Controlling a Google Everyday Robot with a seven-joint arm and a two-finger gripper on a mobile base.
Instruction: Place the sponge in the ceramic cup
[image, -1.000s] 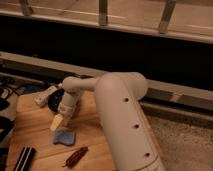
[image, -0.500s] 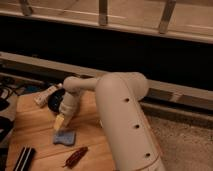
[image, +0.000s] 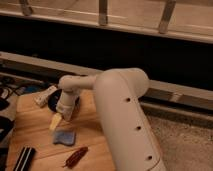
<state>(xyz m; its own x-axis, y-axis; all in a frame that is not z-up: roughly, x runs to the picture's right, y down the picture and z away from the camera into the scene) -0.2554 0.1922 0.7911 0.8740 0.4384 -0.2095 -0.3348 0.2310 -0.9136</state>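
The blue sponge (image: 64, 136) lies flat on the wooden table (image: 35, 130), left of the big white arm. My gripper (image: 56, 121), with its pale yellow tip, hangs just above and slightly left of the sponge. The pale whitish ceramic cup (image: 45, 95) sits at the table's back left, beside the dark bowl; it looks tilted or on its side. The gripper's wrist covers part of the bowl.
A wide dark round bowl (image: 56, 100) stands behind the gripper. A reddish-brown object (image: 76, 156) lies near the front edge, and a black flat item (image: 22, 159) at the front left. A dark wall and rail run behind the table.
The gripper's tip has shifted slightly left and stays just above the sponge. The sponge has not moved.
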